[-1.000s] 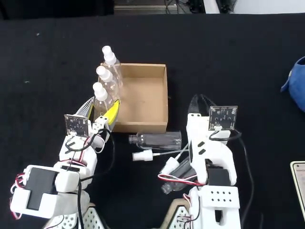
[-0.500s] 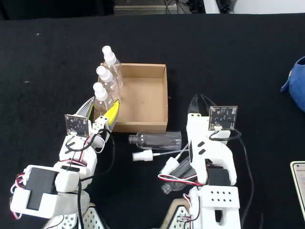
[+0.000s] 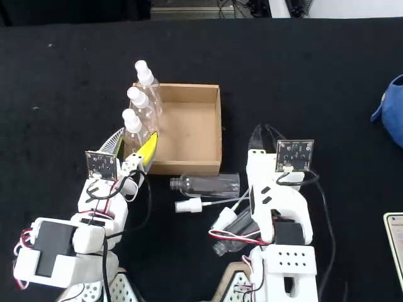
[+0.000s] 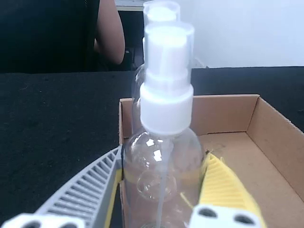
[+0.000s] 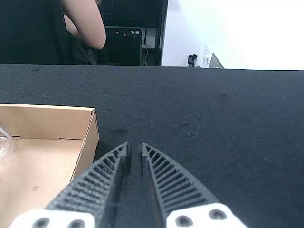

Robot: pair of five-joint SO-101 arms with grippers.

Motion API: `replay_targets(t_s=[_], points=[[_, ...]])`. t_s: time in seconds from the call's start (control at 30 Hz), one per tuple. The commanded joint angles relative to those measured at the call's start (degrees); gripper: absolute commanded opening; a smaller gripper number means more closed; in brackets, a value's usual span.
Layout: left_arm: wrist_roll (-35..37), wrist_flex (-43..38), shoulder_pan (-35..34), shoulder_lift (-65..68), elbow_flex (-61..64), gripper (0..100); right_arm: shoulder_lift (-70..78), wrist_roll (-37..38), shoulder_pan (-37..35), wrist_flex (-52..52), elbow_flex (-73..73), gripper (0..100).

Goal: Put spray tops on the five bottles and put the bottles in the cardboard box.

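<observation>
Now I've got L gripper (image 3: 133, 143) opening around capped bottle (image 4: 166, 118) at cardboard box (image 3: 189, 167) near-left corner, prob. to seat it upright; R gripper (image 5: 134, 152) tips together, parked.

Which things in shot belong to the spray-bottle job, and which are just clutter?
Job:
- cardboard box
- three capped bottles standing in it, the nearest between the left gripper's fingers
- uncapped bottle lying on the table
- two spray tops on the table
- another bottle partly under the right arm

Lying about:
- blue object at the table's edge
- flat card-like thing
</observation>
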Motion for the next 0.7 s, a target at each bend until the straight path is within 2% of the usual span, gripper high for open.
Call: replay_targets(t_s=[0.0,0.4,0.67], points=[[-0.2,-1.0,0.1,0.3,-0.5,24,-2.1,0.7,0.9,-1.8,-0.4,1.5],[-0.3,-1.5,-0.7,-0.4,0.0,23,-2.1,0.7,1.0,-1.8,-0.4,1.5],[-0.7,-14.9,-0.8,-0.4,3.6,22,-2.1,0.7,0.9,-1.8,-0.4,1.5]])
